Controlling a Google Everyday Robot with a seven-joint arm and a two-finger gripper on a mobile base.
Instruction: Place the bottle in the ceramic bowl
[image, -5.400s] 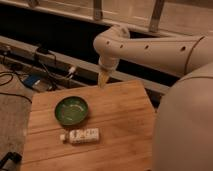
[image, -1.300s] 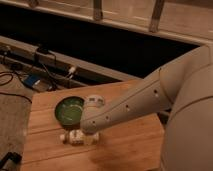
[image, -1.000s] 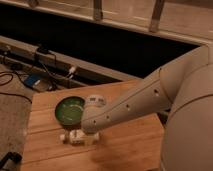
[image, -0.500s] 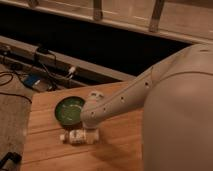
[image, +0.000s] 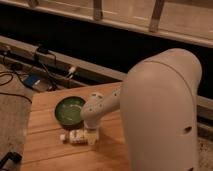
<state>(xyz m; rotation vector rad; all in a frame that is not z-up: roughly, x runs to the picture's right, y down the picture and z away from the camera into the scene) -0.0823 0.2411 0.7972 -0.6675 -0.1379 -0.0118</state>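
The small white bottle (image: 74, 136) lies on its side on the wooden table (image: 45, 150), just in front of the green ceramic bowl (image: 69, 110). My gripper (image: 91, 136) points down at the bottle's right end, directly against it. My white arm (image: 150, 110) fills the right half of the view. The bowl sits empty at the table's back left.
Cables and a blue device (image: 31, 81) lie on the floor to the left of the table. A dark ledge with a rail (image: 100, 55) runs behind the table. The table's left edge (image: 27, 125) is close to the bowl.
My arm has swung forward and lower, bringing the gripper down onto the right end of the bottle. The bottle and bowl have stayed in place.
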